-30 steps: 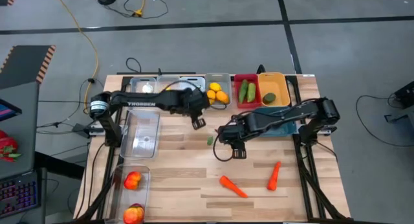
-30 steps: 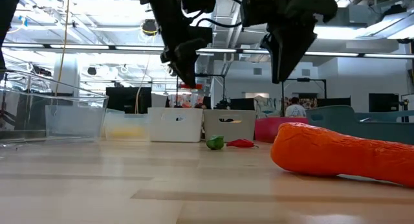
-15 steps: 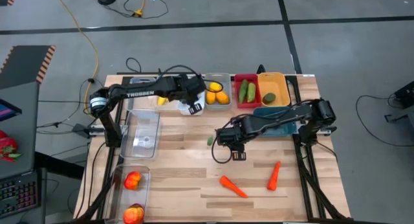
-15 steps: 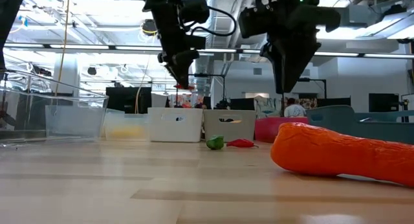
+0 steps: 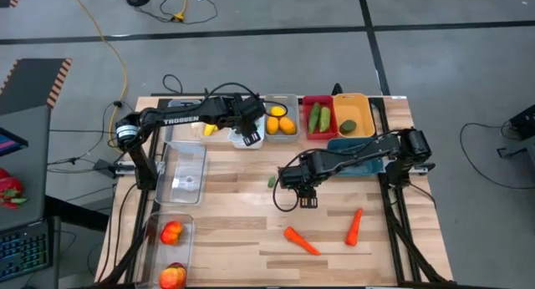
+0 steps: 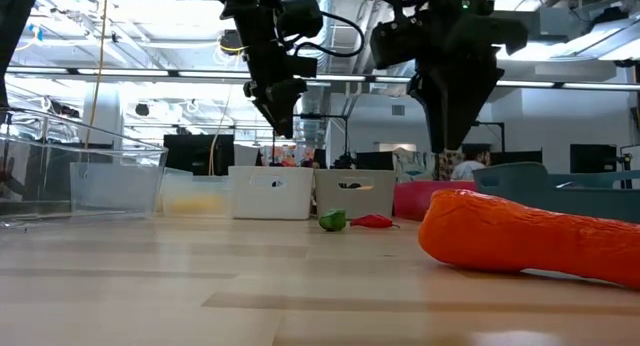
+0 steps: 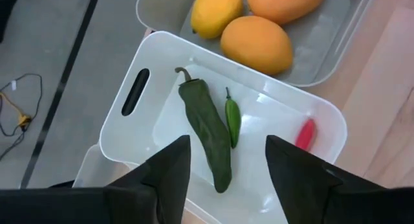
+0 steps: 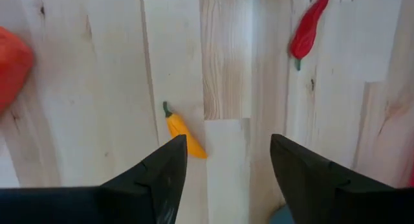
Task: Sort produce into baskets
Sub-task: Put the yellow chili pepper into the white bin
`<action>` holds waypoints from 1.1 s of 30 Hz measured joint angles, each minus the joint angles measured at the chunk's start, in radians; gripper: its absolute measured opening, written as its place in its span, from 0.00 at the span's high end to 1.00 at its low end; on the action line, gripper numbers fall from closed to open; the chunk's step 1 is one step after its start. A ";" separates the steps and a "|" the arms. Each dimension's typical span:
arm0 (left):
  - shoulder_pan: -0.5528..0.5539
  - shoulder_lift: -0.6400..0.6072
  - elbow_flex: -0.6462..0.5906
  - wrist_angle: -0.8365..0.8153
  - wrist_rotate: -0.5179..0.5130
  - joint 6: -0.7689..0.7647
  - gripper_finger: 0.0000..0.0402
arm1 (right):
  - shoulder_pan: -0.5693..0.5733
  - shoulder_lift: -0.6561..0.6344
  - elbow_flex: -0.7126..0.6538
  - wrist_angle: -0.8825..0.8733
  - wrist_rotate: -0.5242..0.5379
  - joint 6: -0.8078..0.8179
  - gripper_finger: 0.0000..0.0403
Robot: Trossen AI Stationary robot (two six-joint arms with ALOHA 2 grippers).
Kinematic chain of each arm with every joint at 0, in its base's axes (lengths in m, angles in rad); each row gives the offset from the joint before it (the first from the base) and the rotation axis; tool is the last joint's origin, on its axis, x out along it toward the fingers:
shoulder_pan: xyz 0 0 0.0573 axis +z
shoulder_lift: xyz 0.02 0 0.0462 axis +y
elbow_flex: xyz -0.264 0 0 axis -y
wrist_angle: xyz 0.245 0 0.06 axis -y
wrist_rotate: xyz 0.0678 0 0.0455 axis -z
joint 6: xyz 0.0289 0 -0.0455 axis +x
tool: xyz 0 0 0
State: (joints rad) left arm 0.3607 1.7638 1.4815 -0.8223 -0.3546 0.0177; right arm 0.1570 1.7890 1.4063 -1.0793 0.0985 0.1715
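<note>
At the table's near edge two orange carrots (image 5: pixel 301 240) are seen lying apart, one (image 5: pixel 354 226) closer to the right edge (neither is touched). Farther in, near the table's middle, the right gripper (image 5: pixel 294 183) is held above the wood with its fingers spread and nothing between them. Directly beneath it, in the right wrist view, a small yellow chili (image 8: pixel 183 133) is framed in the gap between the two fingers, its long axis lying slantwise across that gap, so a straight descent with a slight wrist turn is judged to be what the next pick-up calls for; a red chili (image 8: pixel 308 30) lies farther off and a small green piece (image 5: pixel 272 181) just beside. This arm is clearly the nearer one. At the far edge the left gripper (image 5: pixel 248 130) is poised over the white basket (image 7: pixel 162 75), fingers parted and empty, where a dark green pepper (image 7: pixel 207 131), a thin green chili (image 7: pixel 233 118) and a red one (image 7: pixel 305 133) are already gathered.
</note>
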 joint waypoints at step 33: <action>0.000 0.000 0.000 -0.003 0.010 -0.003 0.52 | 0.052 -0.001 -0.347 0.367 -0.073 -0.022 0.38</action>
State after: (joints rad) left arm 0.3607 1.7641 1.4815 -0.8249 -0.3447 0.0151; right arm 0.2089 1.7882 1.0593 -0.7118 0.0254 0.1493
